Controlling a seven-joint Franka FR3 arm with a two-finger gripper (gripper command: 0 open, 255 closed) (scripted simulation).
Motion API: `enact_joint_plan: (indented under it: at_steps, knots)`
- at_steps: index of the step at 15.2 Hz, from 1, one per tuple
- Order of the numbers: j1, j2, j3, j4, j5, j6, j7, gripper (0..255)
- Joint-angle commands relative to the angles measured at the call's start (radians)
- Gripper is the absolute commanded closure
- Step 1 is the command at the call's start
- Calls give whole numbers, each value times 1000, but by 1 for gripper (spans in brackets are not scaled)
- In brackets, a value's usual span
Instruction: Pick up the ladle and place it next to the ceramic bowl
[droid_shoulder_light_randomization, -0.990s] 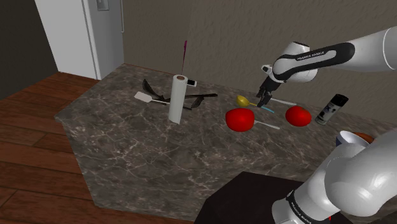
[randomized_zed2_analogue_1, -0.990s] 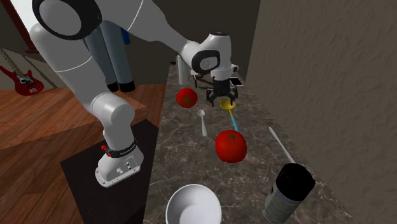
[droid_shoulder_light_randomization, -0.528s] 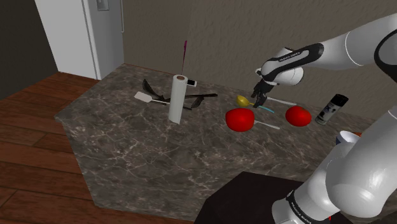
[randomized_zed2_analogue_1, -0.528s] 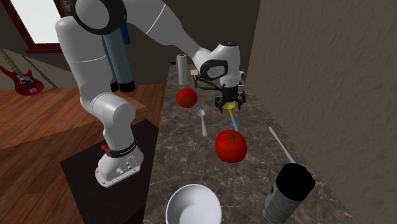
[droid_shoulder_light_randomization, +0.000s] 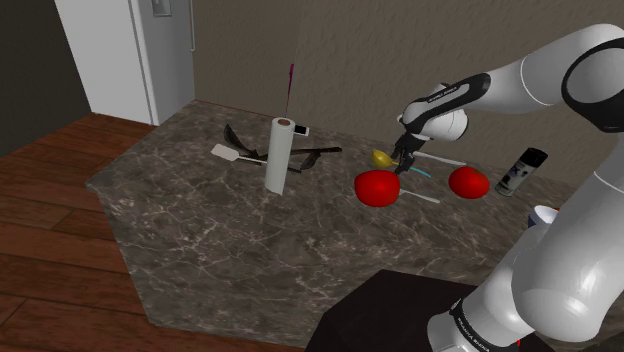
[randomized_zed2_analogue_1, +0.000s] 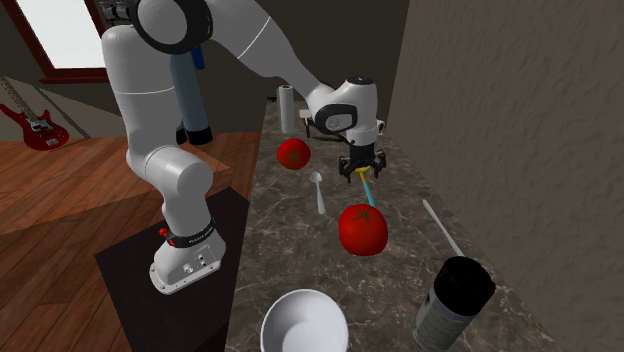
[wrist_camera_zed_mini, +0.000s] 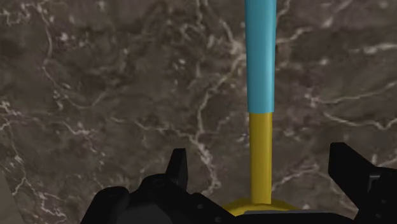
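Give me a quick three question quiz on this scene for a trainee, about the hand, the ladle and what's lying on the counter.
1. True or false: the hand is shut on the ladle.
2. The ladle's stem is yellow near its bowl. What colour is the rest of the handle? A red, B blue, C white.
3. How many red tomatoes lie on the countertop?

Key: 1 false, its fingers stand apart either side of the handle; 2 B; 3 two.

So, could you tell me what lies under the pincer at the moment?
The ladle: its yellow stem and blue handle lie on the marbled countertop between the fingers of the open pincer. The pincer covers most of its yellow bowl.
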Motion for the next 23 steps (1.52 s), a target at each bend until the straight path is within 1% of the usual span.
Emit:
enact_joint_plan:
  at_steps: [1, 4, 5, 14, 23]
  knots:
    - [0, 1, 0, 0, 2, 0, -1, 0]
    - [0, 1, 0, 0, 1, 0, -1, 0]
    - [0, 1, 0, 0, 1, 0, -1, 255]
    - [0, 1, 0, 0, 2, 0, -2, 255]
    - [8, -101, -10, 41, -123, -112, 91, 255]
